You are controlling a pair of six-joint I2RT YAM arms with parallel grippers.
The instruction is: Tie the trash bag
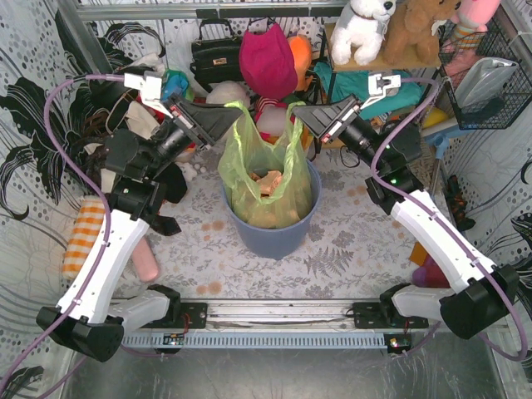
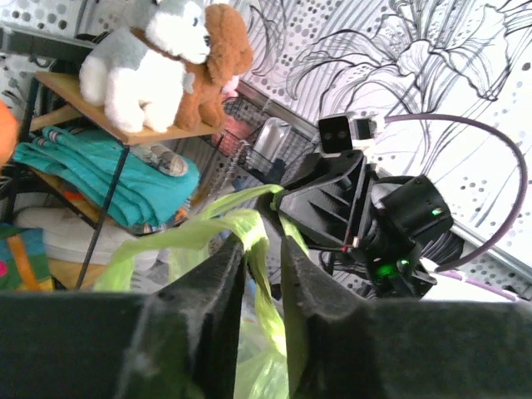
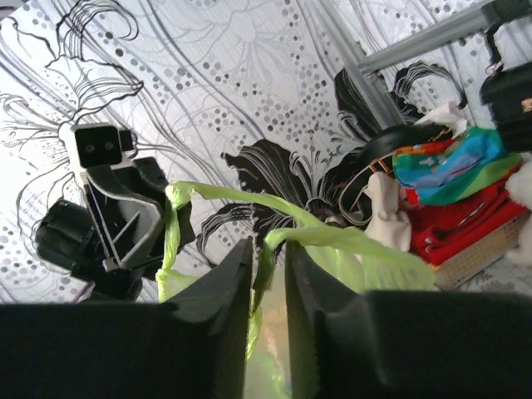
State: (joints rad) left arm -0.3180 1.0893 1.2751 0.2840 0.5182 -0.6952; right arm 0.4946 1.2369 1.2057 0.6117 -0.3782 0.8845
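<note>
The light-green trash bag [image 1: 249, 179] stands in a round blue-grey bin [image 1: 274, 237], with brown crumpled paper [image 1: 268, 181] showing inside. Its two handles are pulled up on either side. My left gripper [image 1: 238, 117] is at the left handle. In the left wrist view a green strip [image 2: 268, 287] hangs between the slightly parted jaws of the left gripper [image 2: 264, 241] without being pinched. My right gripper [image 1: 296, 113] is at the right handle. A strip of the bag [image 3: 349, 241] drapes over the right gripper [image 3: 268, 248] and down through a narrow gap between its jaws.
Behind the bin lie a black handbag [image 1: 214, 51], a magenta bag [image 1: 268, 58] and other clutter. A shelf with plush toys [image 1: 366, 29] and a wire basket [image 1: 486, 79] stand at the back right. An orange checked cloth [image 1: 83, 237] lies at the left.
</note>
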